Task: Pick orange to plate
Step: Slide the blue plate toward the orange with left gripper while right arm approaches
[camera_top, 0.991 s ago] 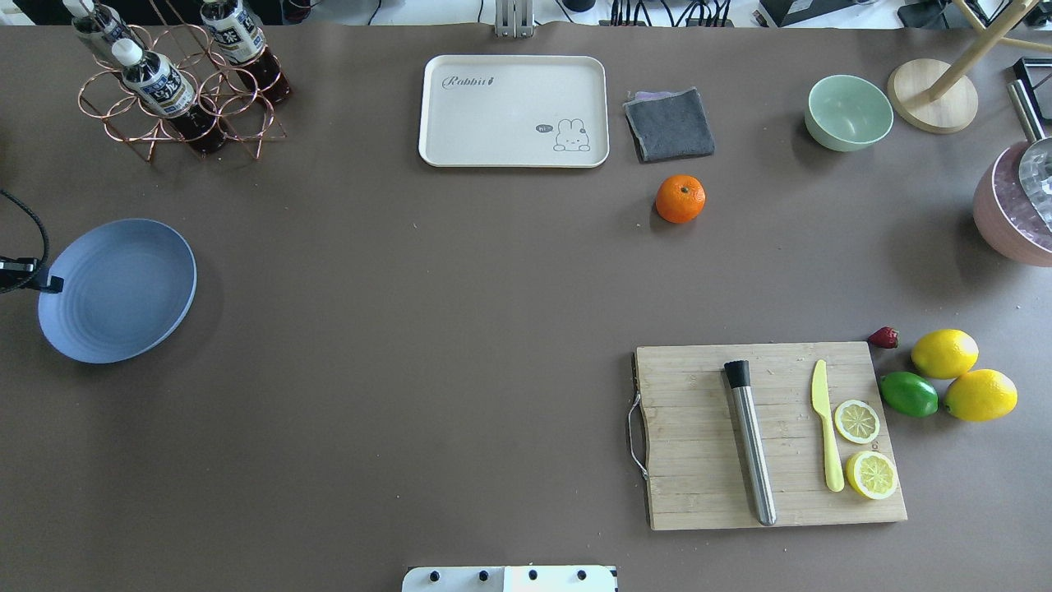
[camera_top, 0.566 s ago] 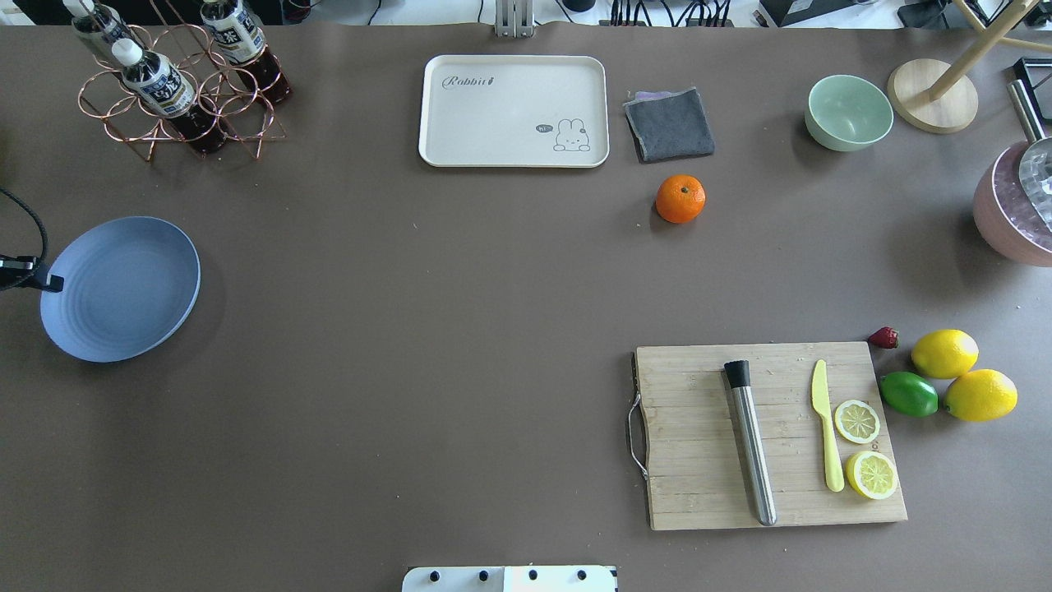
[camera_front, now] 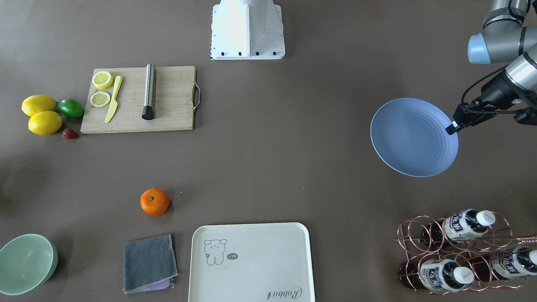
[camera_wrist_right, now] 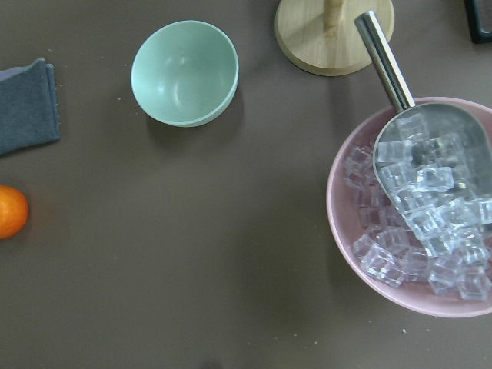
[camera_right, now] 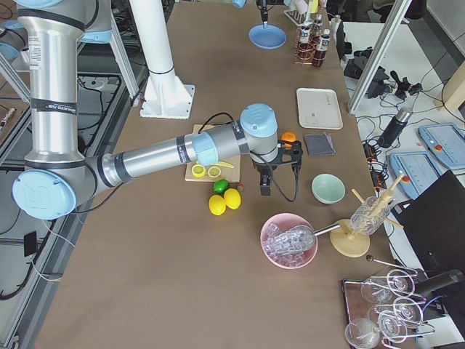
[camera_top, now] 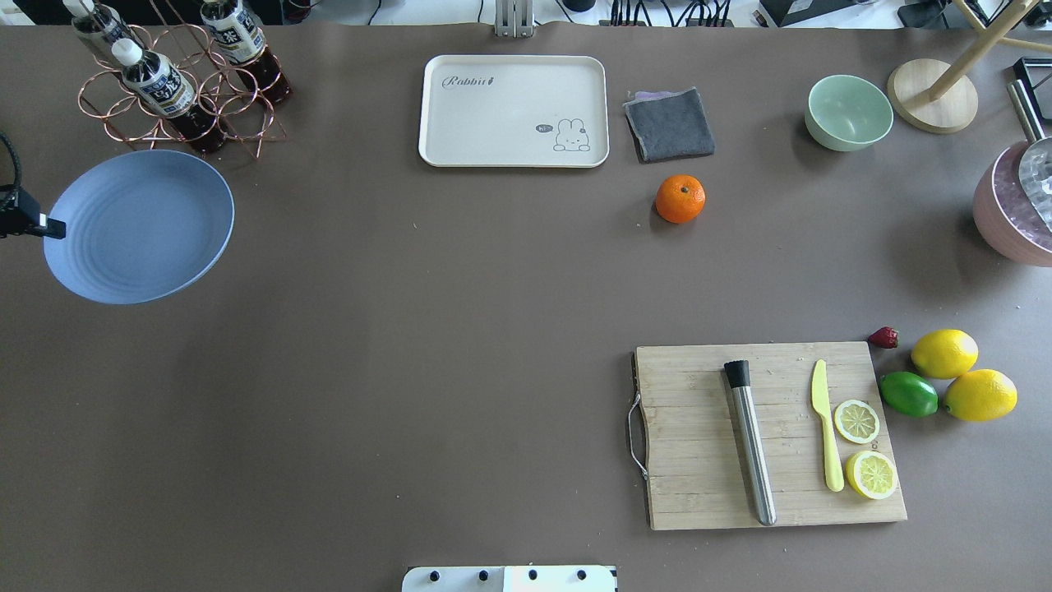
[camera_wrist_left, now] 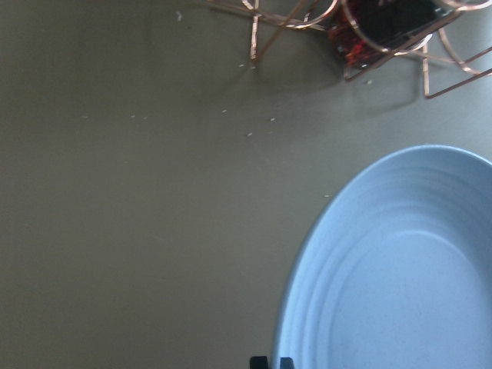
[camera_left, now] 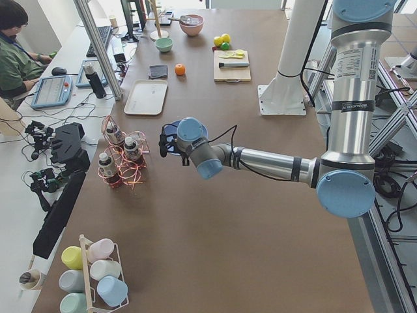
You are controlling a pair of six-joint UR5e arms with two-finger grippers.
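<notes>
The periwinkle-blue plate (camera_top: 140, 226) hangs tilted above the table's left side, close to the bottle rack. My left gripper (camera_top: 53, 228) is shut on its rim, also seen in the front view (camera_front: 452, 126); the left wrist view shows the plate (camera_wrist_left: 400, 277) with the fingertips at the bottom edge. The orange (camera_top: 680, 199) sits alone on the table in front of the grey cloth, far from the plate (camera_front: 413, 136). It shows at the left edge of the right wrist view (camera_wrist_right: 9, 211). My right gripper (camera_right: 265, 182) hovers near the orange (camera_right: 288, 136); it is open.
A copper bottle rack (camera_top: 177, 82) stands just beyond the plate. A cream tray (camera_top: 514, 111), grey cloth (camera_top: 670, 123) and green bowl (camera_top: 849, 113) line the far side. A pink ice bowl (camera_top: 1015, 214) sits far right. Cutting board (camera_top: 699, 444), lemons (camera_top: 943, 353) and lime (camera_top: 908, 394) lie at front right.
The plate has risen off the table in my left gripper and moved toward the far side, nearer the bottle rack. The orange has not moved.
</notes>
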